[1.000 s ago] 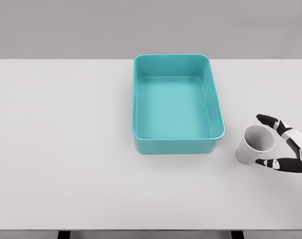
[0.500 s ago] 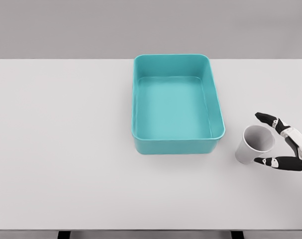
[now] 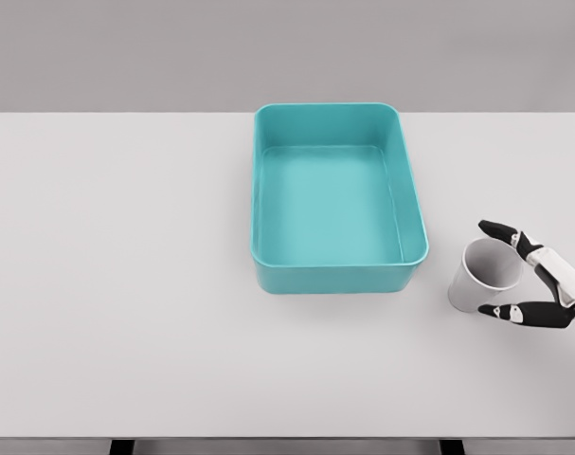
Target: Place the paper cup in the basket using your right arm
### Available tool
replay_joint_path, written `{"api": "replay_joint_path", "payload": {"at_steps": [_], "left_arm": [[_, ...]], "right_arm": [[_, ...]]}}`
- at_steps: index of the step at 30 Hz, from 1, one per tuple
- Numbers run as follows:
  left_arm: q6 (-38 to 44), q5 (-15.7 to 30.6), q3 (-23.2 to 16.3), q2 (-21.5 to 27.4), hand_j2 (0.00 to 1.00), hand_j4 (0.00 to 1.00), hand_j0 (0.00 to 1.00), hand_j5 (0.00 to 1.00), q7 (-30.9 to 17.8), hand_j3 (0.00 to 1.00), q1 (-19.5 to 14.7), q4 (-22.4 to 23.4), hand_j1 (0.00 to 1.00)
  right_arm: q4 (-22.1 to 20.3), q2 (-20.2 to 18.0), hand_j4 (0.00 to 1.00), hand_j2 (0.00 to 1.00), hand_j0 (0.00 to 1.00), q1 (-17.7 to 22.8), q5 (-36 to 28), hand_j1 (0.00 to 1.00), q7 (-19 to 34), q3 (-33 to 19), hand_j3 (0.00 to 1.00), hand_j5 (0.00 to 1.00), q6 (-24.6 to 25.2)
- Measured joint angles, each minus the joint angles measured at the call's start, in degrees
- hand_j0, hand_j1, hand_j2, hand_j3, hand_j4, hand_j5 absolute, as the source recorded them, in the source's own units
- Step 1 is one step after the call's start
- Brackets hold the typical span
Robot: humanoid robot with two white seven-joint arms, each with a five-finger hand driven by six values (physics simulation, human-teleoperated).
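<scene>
Nearest, along the bottom edge: front rim of the white bench (image 3: 173, 360), with two dark legs or supports just showing below it.

A little further in, at the right edge: right hand (image 3: 543, 284), white with black fingertips, entering from the right. Fingers (image 3: 503, 229) spread wide in an open C, holding nothing. One dark-tipped digit reaching across just behind the far rim of the paper cup (image 3: 484, 275), another lying low beside the near side of the cup at its right. Cannot tell whether either tip actually touches the cup wall; both sit very close to it. Palm side turned toward the cup, wrist cut off by the picture edge.

Between those two digits: the paper cup, white to light grey, standing on the bench with its mouth tilted up toward the camera, hollow inside visible and empty. Placed just right of the basket's near right corner, apart from it by a narrow strip of bench, outside the basket.

Further back, in the middle of the bench: teal basket (image 3: 339, 277), a rectangular tub with rounded corners and a rolled rim, long side running away from the camera, nothing inside.

Beyond the far bench edge: plain grey wall.
</scene>
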Motion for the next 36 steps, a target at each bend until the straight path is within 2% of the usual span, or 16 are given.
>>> {"api": "replay_joint_path", "payload": {"at_steps": [36], "left_arm": [[0.0,0.0,0.0,0.0,1.0,1.0,1.0,1.0,0.0,1.0,0.0,-0.02,1.0]], "right_arm": [[1.59,0.1,0.98,0.98,0.98,-3.34,-0.08,0.98,-0.09,2.4,0.98,0.98,0.04]]}}
